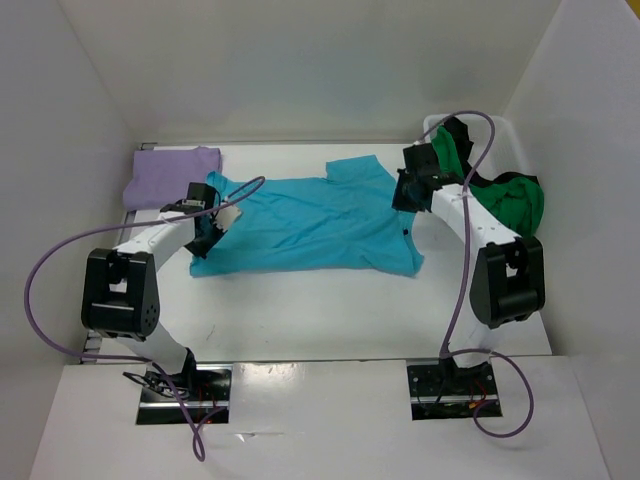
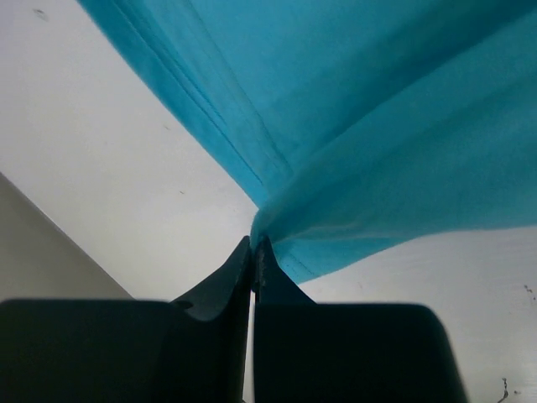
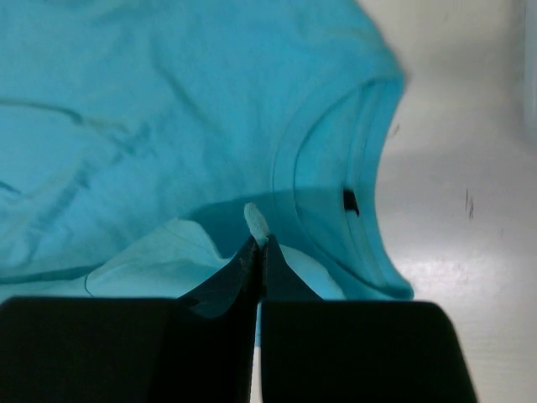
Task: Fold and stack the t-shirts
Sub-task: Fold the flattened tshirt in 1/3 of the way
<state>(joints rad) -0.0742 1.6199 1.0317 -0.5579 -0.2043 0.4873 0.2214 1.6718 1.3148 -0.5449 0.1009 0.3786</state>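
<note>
The turquoise t-shirt lies spread sideways mid-table, its collar to the right and its hem to the left. My left gripper is shut on the shirt's left edge; in the left wrist view the cloth rises in a taut fold from the closed fingertips. My right gripper is shut on a pinch of turquoise cloth beside the collar, a small tuft showing above the tips. A folded lavender t-shirt rests at the back left. Green and black t-shirts are bunched at the right.
A white bin at the back right holds the green and black shirts, close behind the right arm. White walls enclose the table on the left, back and right. Purple cables loop off both arms.
</note>
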